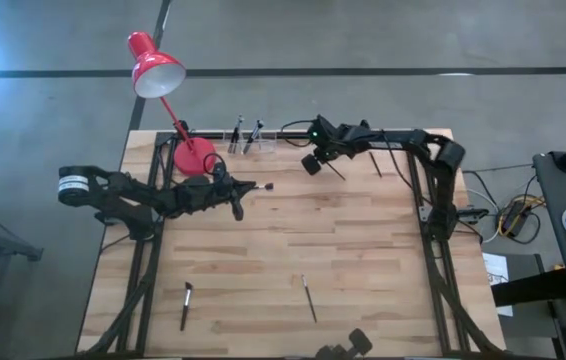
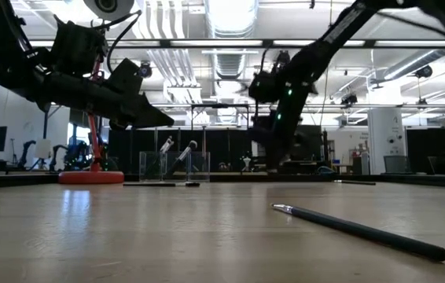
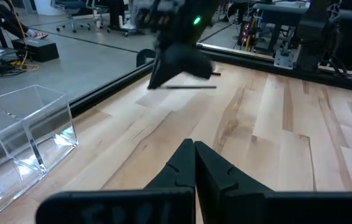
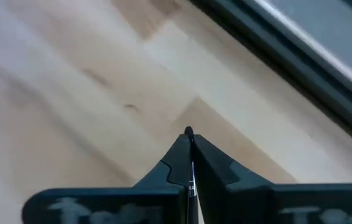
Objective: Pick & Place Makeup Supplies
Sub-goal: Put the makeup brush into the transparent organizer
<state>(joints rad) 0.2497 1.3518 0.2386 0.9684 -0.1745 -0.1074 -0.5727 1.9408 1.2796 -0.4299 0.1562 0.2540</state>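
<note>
My right gripper [image 1: 315, 162] hangs low over the table's far edge, just right of the clear holder [image 1: 248, 140], and is shut on a thin brush [image 4: 188, 132]. Two brushes stand in that holder [image 3: 27, 137]. My left gripper [image 3: 194, 146] is shut and empty, raised above the table near the red lamp's base, pointing toward the right gripper [image 3: 173, 59]. A brush [image 1: 259, 186] with a dark tip lies on the table beside the left gripper. Other brushes lie flat: one by the far edge [image 1: 375, 163] and two near the near edge [image 1: 185, 305], [image 1: 308, 298]. My right gripper pinches a thin brush between its two fingers. The brush's dark end [image 4: 188, 130] pokes out just past the fingertips, and a silvery part [image 4: 191, 185] shows farther back in the slit, so the brush runs along the fingers. I cannot tell whether it is clear of the table.
A red desk lamp stands at the far left, base [image 1: 195, 155] on the table and head [image 1: 155, 68] leaning out beyond the far edge. The bare wood in the table's middle [image 1: 343, 240] is free room. One brush [image 2: 360, 229] lies close to the low camera.
</note>
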